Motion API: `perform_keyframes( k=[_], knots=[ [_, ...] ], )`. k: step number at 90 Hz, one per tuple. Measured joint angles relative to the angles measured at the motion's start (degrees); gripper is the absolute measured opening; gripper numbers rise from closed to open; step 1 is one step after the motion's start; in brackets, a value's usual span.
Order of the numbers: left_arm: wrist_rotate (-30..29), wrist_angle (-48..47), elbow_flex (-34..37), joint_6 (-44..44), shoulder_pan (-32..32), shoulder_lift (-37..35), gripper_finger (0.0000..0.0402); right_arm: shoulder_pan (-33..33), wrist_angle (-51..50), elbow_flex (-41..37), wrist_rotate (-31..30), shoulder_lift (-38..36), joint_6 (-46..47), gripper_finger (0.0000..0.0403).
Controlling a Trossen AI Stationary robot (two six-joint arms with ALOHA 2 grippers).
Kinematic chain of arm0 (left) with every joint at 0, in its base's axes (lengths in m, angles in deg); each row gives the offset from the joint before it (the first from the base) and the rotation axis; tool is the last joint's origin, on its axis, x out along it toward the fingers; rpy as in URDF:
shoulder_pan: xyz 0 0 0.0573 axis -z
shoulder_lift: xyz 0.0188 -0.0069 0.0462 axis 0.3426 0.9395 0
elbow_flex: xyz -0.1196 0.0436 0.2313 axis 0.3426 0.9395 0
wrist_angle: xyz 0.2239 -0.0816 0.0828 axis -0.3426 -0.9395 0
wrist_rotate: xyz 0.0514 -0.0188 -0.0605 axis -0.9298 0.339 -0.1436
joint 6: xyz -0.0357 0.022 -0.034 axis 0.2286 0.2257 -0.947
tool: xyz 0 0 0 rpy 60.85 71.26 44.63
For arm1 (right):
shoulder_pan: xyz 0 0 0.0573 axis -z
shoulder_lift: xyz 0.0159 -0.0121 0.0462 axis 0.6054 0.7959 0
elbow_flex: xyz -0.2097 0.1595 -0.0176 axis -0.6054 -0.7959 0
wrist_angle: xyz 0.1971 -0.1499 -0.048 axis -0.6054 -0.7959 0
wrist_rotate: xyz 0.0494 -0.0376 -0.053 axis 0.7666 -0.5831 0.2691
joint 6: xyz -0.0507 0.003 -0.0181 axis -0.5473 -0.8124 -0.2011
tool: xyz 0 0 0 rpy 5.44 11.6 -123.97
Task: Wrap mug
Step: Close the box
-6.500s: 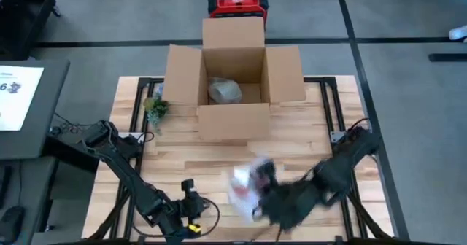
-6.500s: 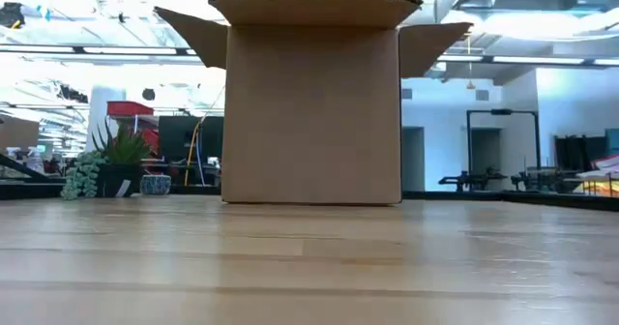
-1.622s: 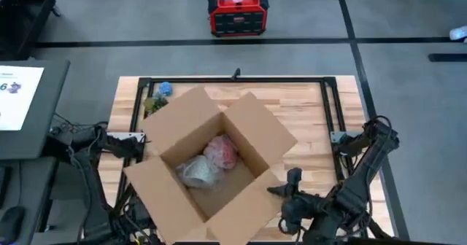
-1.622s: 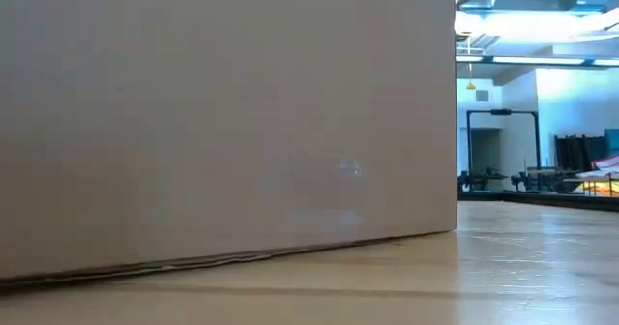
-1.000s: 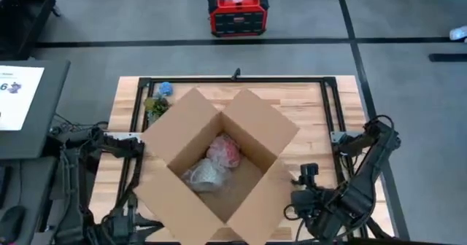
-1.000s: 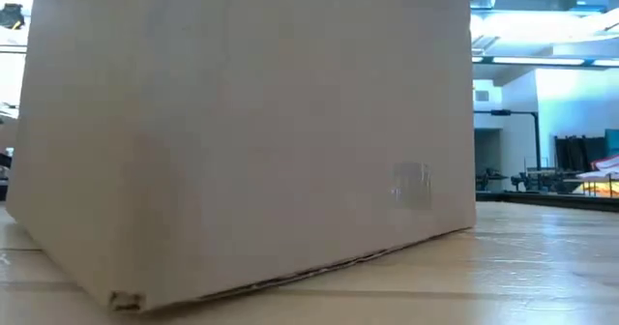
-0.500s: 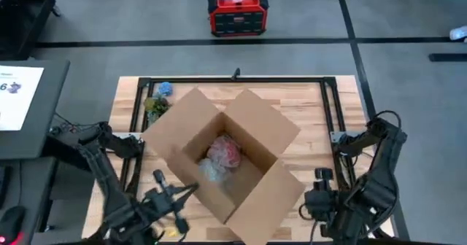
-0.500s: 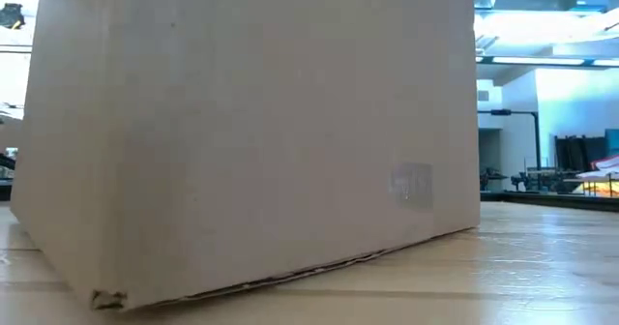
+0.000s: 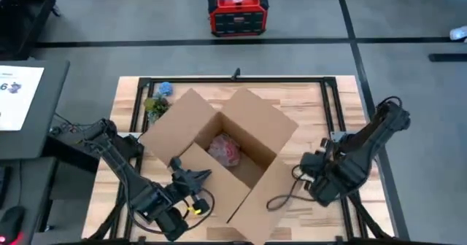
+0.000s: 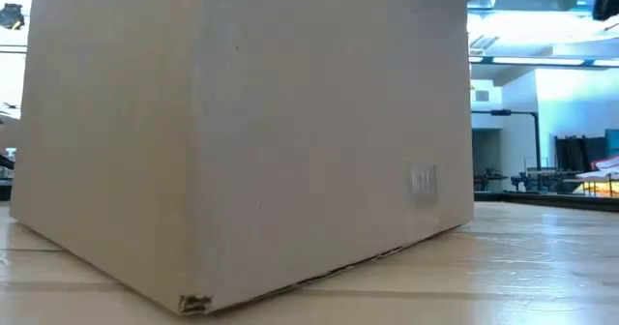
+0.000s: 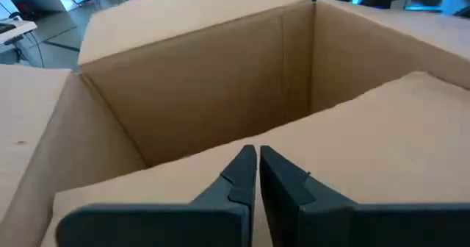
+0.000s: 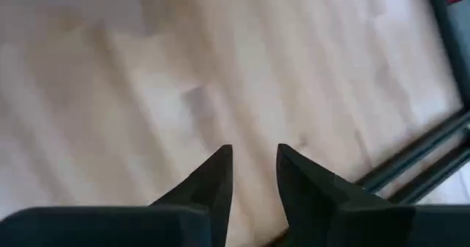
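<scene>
Left gripper [image 9: 195, 176] sits at the near-left side of the cardboard box [image 9: 252, 132], over a flap folded inward; fingers [image 11: 239, 175] nearly together, narrow slit between them, nothing held; left wrist view shows the tips just above that flap w/ the box interior walls beyond.

Right gripper [image 12: 253, 175] is off to the box's right, above bare table [image 9: 314, 106]; fingers slightly apart, narrow gap, empty; in right wrist view only wood planks and a black frame rail [image 12: 418, 155] lie past the tips; the right arm's own dark cable [image 9: 281, 198] loops over the box's near-right flap.

Cardboard box stands turned diagonal on the table centre, top open, flaps spread; low view is almost filled by its outer walls, one bottom corner [image 10: 193, 304] resting on the wood.

Wrapped mug [image 9: 225, 150]: a reddish-pink bundle in clear wrap, lying on the box floor, approx. centre; not touched by either gripper; cannot tell its orientation.

Beyond the box, at the far-left table corner: small green plant [image 9: 154, 106] and a blue item [image 9: 164, 89], near each other, apart from the box.

On the floor past the table's far edge: red-and-black unit [image 9: 238, 13].
</scene>
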Motion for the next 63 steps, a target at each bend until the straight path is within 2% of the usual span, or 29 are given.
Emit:
perform_keyframes(
  k=[16,26,36,50,57,63],
  knots=[
    [0.1,-0.1,0.0,0.6,0.3,0.0,0.0,-0.6,2.2,-3.6,-23.9,-5.6,4.4,0.0077],
    [0.1,0.0,0.0,2.3,0.4,0.0,0.0,0.7,9.3,-3.6,-32.0,-8.5,-2.1,0.0076],
    [0.1,0.0,0.0,5.3,0.4,0.0,0.0,2.9,23.2,-3.6,-31.7,-10.5,-19.6,0.0076],
    [0.2,-0.1,0.1,7.1,0.4,0.0,0.0,5.7,44.6,-3.6,-22.8,-11.0,-44.7,0.0076],
    [0.3,-0.1,0.1,8.1,0.4,0.0,0.0,6.6,51.7,-3.6,-18.7,-10.8,-52.0,0.0076],
    [0.4,-0.2,0.1,8.3,0.4,0.0,0.0,7.0,53.2,-3.5,-17.6,-10.6,-53.4,0.0076]
  ],
)
